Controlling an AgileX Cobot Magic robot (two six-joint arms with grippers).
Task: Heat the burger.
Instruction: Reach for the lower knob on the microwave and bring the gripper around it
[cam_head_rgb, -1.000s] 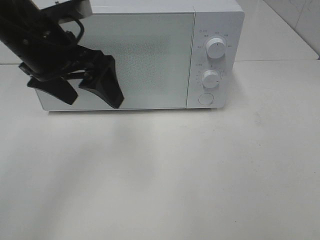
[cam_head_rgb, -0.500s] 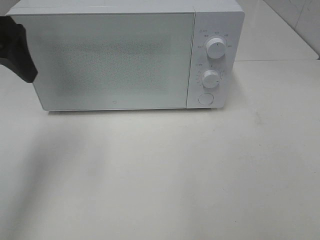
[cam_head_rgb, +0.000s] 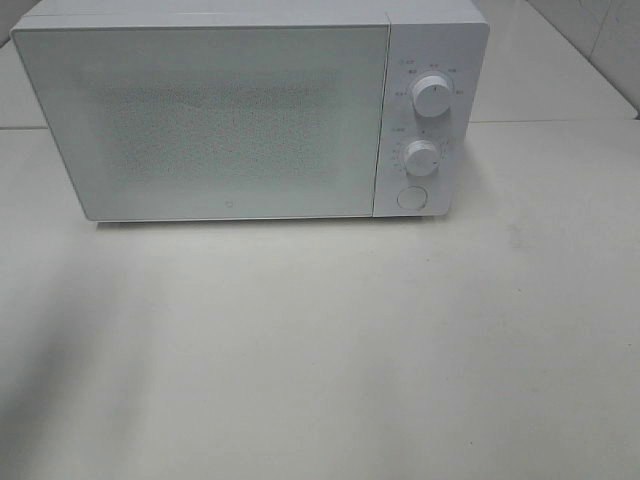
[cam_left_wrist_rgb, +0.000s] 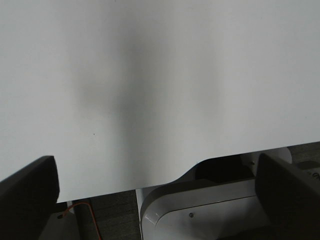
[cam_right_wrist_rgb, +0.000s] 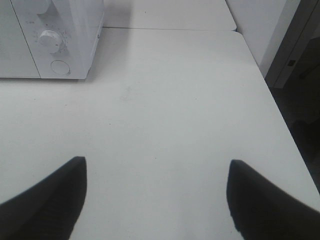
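On the table (cam_head_rgb: 320, 350) the microwave (cam_head_rgb: 230, 120) sits shut, burger unseen — my left fingers (cam_left_wrist_rgb: 30, 195) and right fingers (cam_right_wrist_rgb: 50, 200) wide, empty; I'd cup its likely-soft bun gently by the sides.

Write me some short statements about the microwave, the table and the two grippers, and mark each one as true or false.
1. The microwave has its door shut. True.
2. A burger lies on the table in front of the microwave. False: no burger shows in any view.
3. The microwave has two knobs above a round button. True.
4. The left gripper touches the microwave door. False: it hangs open above the table's edge, away from the microwave.
5. The right gripper is open and holds nothing. True.
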